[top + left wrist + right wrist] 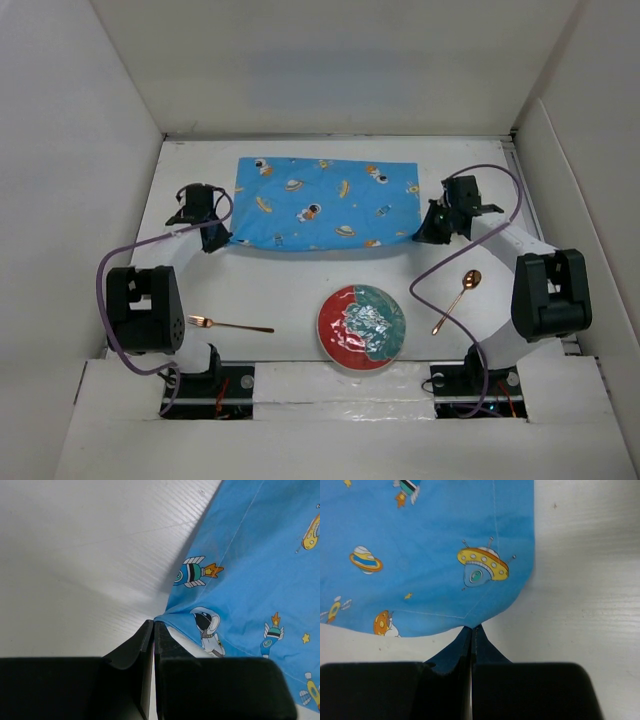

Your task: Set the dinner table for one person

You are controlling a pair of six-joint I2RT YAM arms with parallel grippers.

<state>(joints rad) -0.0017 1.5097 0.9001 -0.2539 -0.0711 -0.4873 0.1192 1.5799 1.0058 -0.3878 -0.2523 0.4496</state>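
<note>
A blue mat (325, 205) printed with astronauts and planets lies spread across the far middle of the white dinner table (290, 285). My left gripper (215, 240) is shut on the mat's near left corner, and the left wrist view shows the jaws (153, 622) pinching the cloth (250, 570), which is raised a little. My right gripper (428, 235) is shut on the near right corner, and the right wrist view shows the tips (471, 627) gripping the mat (435, 555).
A red and teal plate (361, 326) sits near the front edge at the middle. A copper fork (230, 324) lies to its left. A copper spoon (458, 298) lies to its right. White walls enclose the table.
</note>
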